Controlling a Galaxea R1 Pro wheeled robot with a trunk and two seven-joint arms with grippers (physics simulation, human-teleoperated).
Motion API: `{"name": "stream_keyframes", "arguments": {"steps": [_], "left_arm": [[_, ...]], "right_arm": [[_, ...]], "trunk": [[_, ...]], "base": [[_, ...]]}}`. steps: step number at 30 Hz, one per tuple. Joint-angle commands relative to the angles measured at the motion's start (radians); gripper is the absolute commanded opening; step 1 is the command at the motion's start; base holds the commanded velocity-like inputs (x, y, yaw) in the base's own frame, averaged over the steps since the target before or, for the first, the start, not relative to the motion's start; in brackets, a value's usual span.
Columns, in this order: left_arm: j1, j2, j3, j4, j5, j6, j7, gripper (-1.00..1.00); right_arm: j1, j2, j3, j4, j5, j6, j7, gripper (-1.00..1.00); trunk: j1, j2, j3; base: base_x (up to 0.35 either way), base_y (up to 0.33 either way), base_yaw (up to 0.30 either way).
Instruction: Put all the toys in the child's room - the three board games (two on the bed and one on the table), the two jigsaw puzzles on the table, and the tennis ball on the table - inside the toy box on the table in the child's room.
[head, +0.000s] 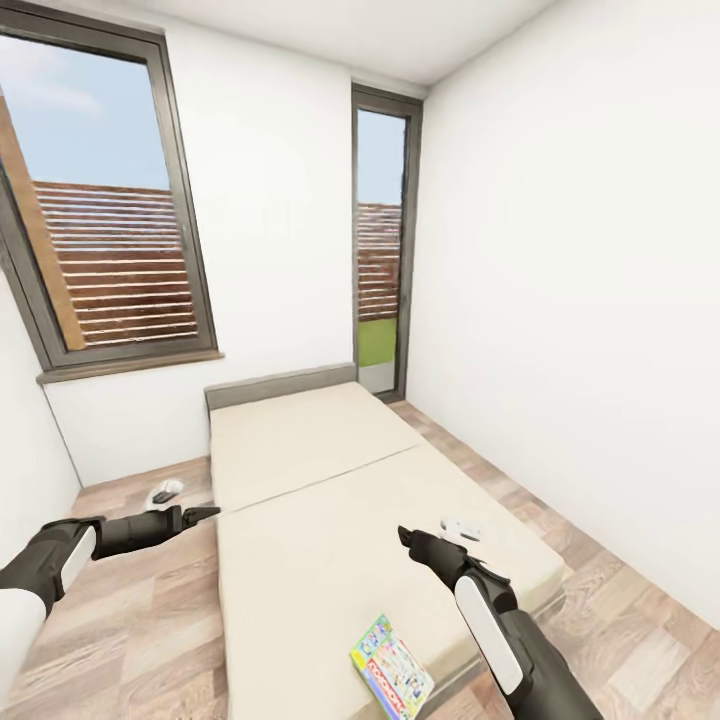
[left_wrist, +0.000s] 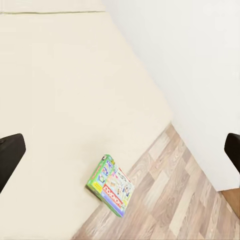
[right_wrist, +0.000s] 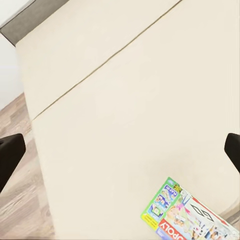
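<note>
Beige bed, green-edged board game at its near corner.

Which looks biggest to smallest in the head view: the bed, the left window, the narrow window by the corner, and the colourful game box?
1. Bed, though being nearest the camera swells it.
2. Left window, close behind the bed in apparent size.
3. Narrow window.
4. Board game, smallest by far.

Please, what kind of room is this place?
Probably a small bedroom: a low bed with a beige mattress, a wood-plank floor, tall windows, and a board game lying on the mattress.
</note>
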Motion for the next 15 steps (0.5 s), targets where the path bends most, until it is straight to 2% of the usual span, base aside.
{"name": "stream_keyframes", "arguments": {"steps": [1,7,15], "left_arm": [[-0.001,0.0,0.002,0.0,0.003,0.008,-0.002,1.0],[-0.001,0.0,0.002,0.0,0.003,0.008,-0.002,1.0],[-0.001,0.0,0.002,0.0,0.003,0.008,-0.002,1.0]], "right_arm": [[0.0,0.0,0.002,-0.001,-0.011,0.002,-0.009,1.0],[0.0,0.0,0.002,-0.001,-0.011,0.002,-0.009,1.0],[0.0,0.0,0.002,-0.001,-0.011,0.002,-0.009,1.0]], "trunk": [[0.0,-0.001,0.0],[0.0,-0.001,0.0],[0.0,-0.001,0.0]], "base": [[0.0,-0.199,0.259],[0.0,-0.174,0.259],[0.0,-0.04,0.264]]}}
